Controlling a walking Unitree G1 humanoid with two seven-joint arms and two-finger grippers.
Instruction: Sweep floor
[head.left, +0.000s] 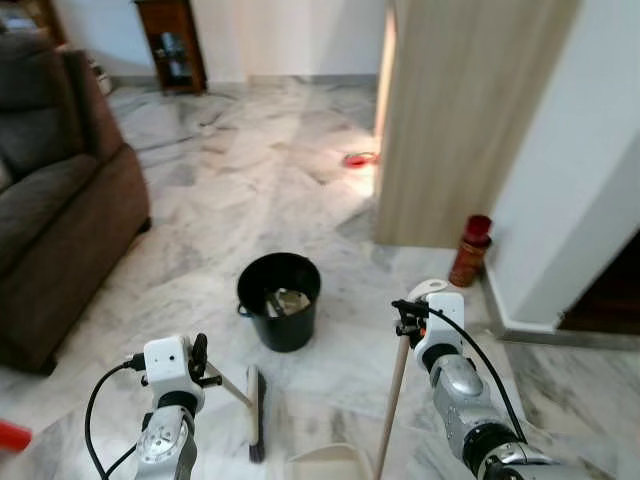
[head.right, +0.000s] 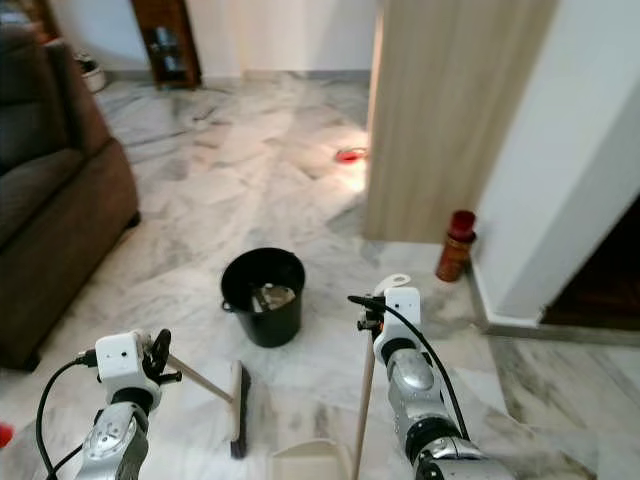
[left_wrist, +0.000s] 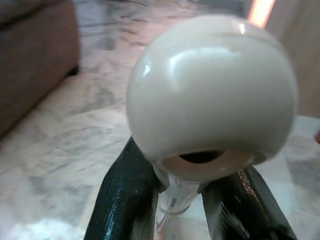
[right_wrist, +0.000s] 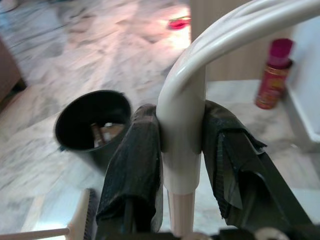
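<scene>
Pale veined marble floor (head.left: 250, 170) all around, with a brown sofa (head.left: 50, 200) to the left and a wooden panel (head.left: 450, 120) ahead on the right. Holds the broom (head.left: 256, 412) in the left gripper (head.left: 200, 360), fingers (left_wrist: 125, 200) clamped just under the white knob at the very end of the handle. Keeps the bristle head down on the floor, near the black bucket (head.left: 285, 330) and on the robot's side of it. Holds the dustpan (head.left: 325, 462) in the right gripper (right_wrist: 182, 150), fingers (right_wrist: 132, 165) pinched on the white neck of its long handle, just above the wooden stick. Rests the pan on the floor, just beside the broom head.

Likely trouble from here:

- Grips the broom at its far tip, so gives little leverage. May let the handle twist or slide out between the fingers once the head drags against the floor.
- Sweeps close to the bucket, which already has scraps inside. Could clip its wall on a forward stroke and tip it over.
- Stands the dustpan stick steeply. Could lift the pan's lip with a small tilt of the wrist and let dirt pass underneath.
- Works with the right arm not far from a red canister (head.left: 470, 250) by the wall. Could topple it on a wide outward swing.
- Cannot tell fine dust from veining on this marble, so could miss patches.
</scene>
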